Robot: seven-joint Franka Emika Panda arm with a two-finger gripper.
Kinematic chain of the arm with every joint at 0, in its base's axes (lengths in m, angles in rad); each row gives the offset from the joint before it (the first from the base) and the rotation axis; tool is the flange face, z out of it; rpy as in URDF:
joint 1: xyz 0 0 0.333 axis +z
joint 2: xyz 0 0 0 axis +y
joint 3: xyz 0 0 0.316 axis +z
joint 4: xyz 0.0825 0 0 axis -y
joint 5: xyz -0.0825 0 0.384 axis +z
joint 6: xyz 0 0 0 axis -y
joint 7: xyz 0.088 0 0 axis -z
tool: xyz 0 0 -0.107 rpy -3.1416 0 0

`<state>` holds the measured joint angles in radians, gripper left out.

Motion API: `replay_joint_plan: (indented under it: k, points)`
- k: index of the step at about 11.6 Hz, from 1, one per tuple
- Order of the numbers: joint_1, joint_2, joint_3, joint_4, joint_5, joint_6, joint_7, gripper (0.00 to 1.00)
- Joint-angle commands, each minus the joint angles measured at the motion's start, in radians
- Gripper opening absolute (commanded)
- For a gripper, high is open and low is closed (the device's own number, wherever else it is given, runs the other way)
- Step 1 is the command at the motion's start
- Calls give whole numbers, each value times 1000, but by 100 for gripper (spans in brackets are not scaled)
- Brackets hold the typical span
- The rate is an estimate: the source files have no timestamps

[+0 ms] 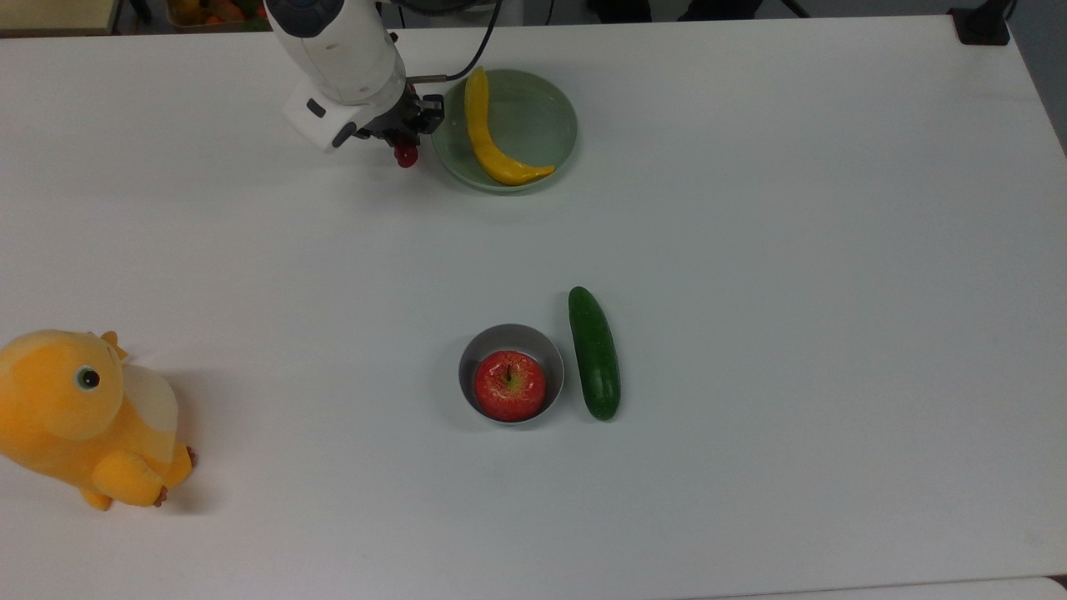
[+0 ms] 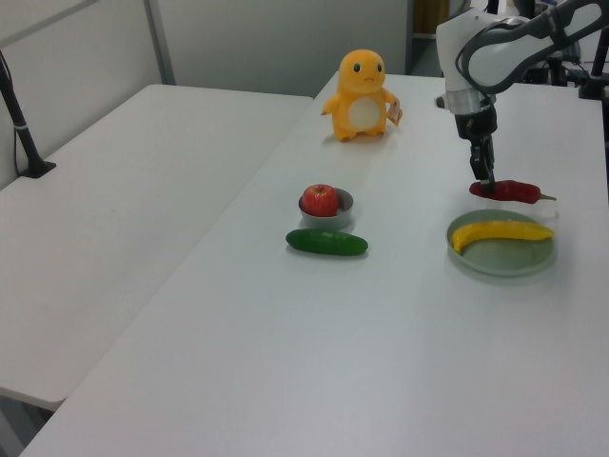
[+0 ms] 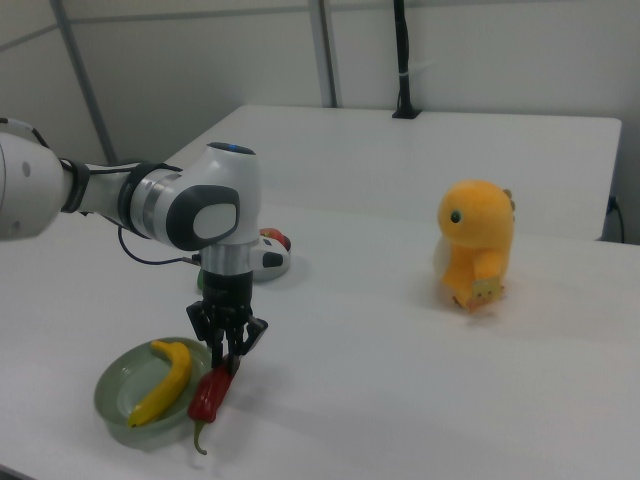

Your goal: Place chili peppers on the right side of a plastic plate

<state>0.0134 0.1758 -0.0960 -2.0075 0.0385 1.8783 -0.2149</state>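
While the gripper (image 3: pixel 229 365) hangs above the table (image 1: pixel 750 250) with its jaws clamped on the tip end of the chili (image 3: pixel 209 393), the carrying step is in hand and the setting-down is not yet done. The chili is off the surface, tilted stem-down, just beside the rim of the plate (image 1: pixel 546 125) on the top view's left.

Next move, as judged: lower it onto bare table beside the plate and let go.

Other items: a yellow fruit (image 1: pixel 488 142) lying across the plate; a grey bowl (image 1: pixel 510 333) holding an apple (image 1: pixel 509 385); a cucumber (image 1: pixel 593 352) just beside the bowl; an orange plush toy (image 1: pixel 79 417) well apart. The plate rim is the one near obstacle.
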Motion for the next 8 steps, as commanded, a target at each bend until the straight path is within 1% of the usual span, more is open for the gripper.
replay_joint_plan:
  k: [1,4,5,6,7,8]
  points:
    - [2,-10,16,3,41,-15,-3,14]
    - [3,-7,18,3,44,-10,-3,16]
    - [3,-7,18,3,44,-10,-3,19]
    - [2,-7,18,3,44,-11,-3,23]
    - [2,-6,18,6,46,-11,-3,35]
    - [2,-4,18,9,61,-13,-1,49]
